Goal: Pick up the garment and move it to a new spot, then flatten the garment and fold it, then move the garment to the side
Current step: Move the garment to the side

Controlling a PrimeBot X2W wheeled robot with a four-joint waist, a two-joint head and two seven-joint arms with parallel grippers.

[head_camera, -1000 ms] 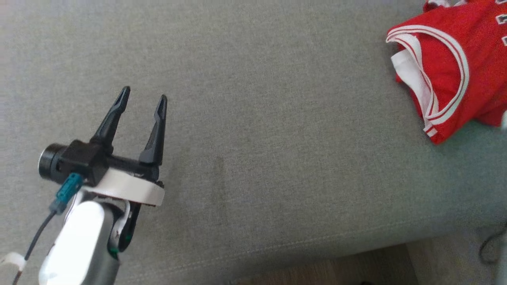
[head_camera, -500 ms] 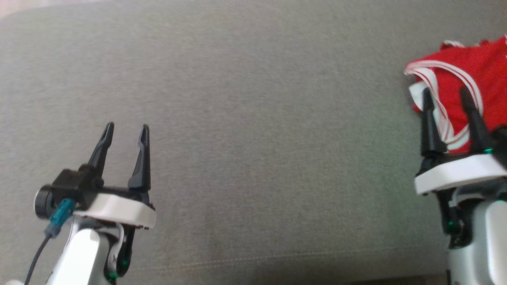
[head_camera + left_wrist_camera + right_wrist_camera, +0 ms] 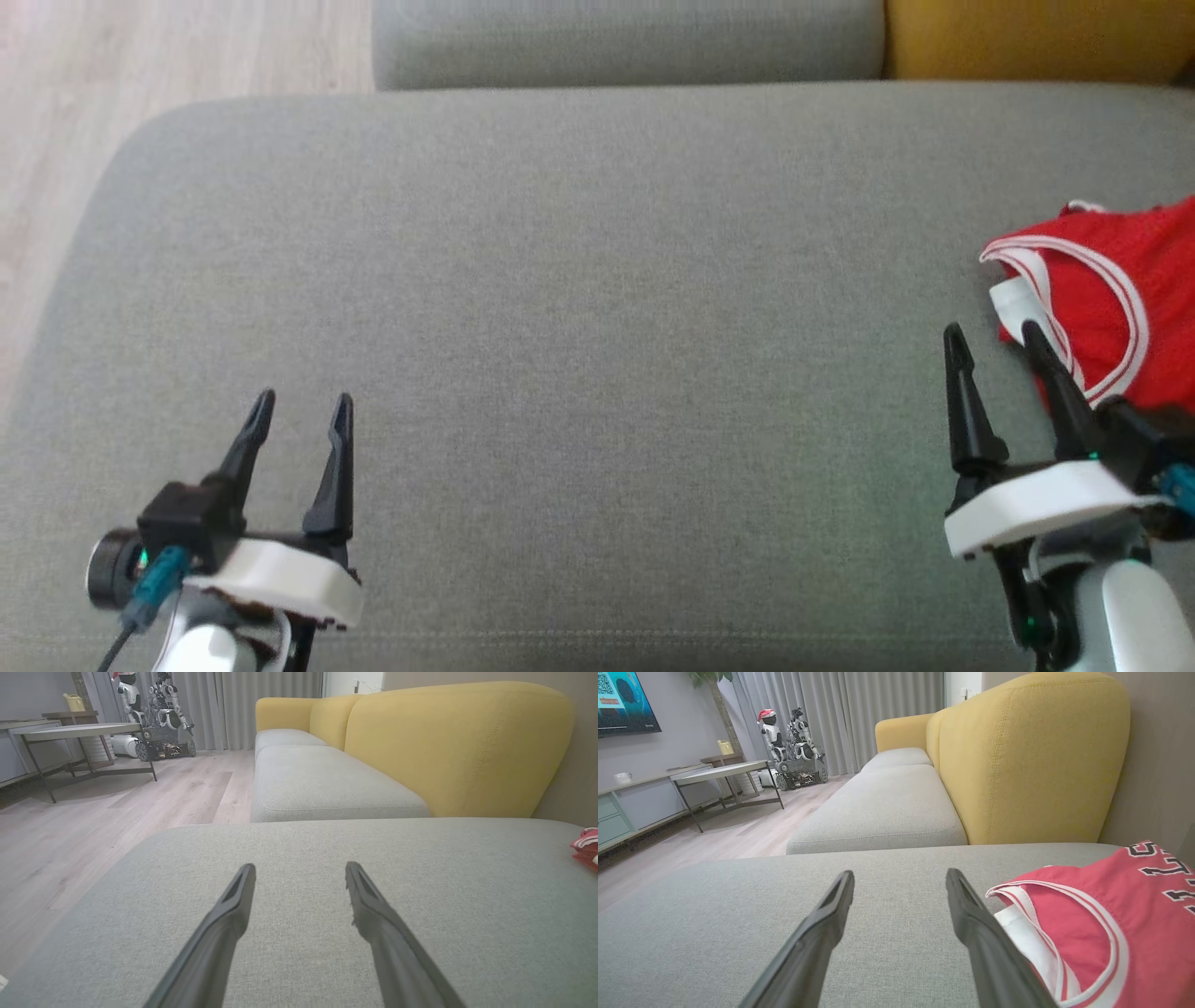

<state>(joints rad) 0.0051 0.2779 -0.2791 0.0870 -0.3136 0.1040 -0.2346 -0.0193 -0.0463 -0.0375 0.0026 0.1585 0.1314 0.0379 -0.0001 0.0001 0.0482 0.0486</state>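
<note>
With my head view lifted over the last second, my right pincer point(image 3: 991, 327), jaws apart and empty like my left pincer point(image 3: 304, 396), now appears just beside the red jersey point(image 3: 1120, 299), apparently folded, at the right of the grey sofa cushion point(image 3: 597, 280).

Item: head view, shifted; we now take in the seat cushion point(image 3: 597, 233) to its far edge, wooden floor point(image 3: 140, 56) and yellow backrest point(image 3: 1027, 37).
Item: our right hand point(image 3: 990, 329), newly in view at lower right, just beside the red garment point(image 3: 1120, 299).
</note>
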